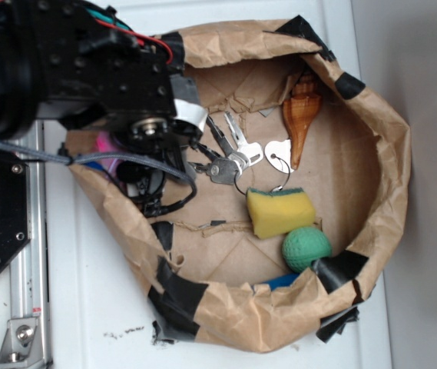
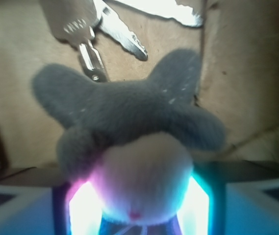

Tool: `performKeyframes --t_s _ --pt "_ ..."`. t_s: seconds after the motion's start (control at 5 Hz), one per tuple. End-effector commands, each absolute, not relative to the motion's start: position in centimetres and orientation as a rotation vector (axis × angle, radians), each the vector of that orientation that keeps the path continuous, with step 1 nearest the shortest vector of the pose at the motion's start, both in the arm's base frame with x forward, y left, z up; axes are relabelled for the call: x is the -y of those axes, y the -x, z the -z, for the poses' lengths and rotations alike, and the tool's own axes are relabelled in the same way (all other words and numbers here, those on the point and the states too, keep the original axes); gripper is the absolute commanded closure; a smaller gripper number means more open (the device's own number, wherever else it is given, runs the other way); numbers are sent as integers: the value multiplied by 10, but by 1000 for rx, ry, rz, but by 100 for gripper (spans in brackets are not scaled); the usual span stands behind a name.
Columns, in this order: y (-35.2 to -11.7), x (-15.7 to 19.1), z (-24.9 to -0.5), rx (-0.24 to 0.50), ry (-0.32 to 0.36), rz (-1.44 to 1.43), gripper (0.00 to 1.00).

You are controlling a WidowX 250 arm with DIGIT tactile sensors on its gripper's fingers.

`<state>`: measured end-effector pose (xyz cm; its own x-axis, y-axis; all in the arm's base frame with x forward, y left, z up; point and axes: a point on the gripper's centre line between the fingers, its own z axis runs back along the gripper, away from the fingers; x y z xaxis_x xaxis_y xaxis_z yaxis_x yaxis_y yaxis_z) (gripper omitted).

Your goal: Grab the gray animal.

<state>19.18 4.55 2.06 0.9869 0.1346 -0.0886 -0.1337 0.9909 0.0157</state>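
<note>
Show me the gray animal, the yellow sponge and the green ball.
gray animal [image 2: 129,115], wrist view, on its gray furry body.
yellow sponge [image 1: 279,212], exterior view, middle of its yellow face.
green ball [image 1: 306,247], exterior view, middle of the ball.

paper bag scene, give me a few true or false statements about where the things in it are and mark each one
1. The yellow sponge lies next to the green ball. True.
2. The shell lies on top of the sponge. False: it lies apart from the sponge, near the bag's far wall beside the keys.
3. In the wrist view the gray plush animal sits between the gripper's lit fingers. True.
4. The green ball sits outside the bag. False: it rests inside, near the rim.
5. The keys are behind the plush animal in the wrist view. True.
</note>
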Motion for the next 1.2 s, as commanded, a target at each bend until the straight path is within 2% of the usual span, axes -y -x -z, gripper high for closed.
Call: performKeyframes --t_s 0.0,0.2,0.4,0.6,0.8,1.0 --pt "-212 -43 -6 -79 -59 -161 100" --pt "-221 -35 -27 -45 -57 -160 100" --pt "-227 -28 -62 17 -32 -148 100" --pt "-234 -23 -113 81 -37 -110 100" --pt "-234 -23 -145 142 -56 -95 100" --pt "-235 -22 -152 199 -99 -126 100"
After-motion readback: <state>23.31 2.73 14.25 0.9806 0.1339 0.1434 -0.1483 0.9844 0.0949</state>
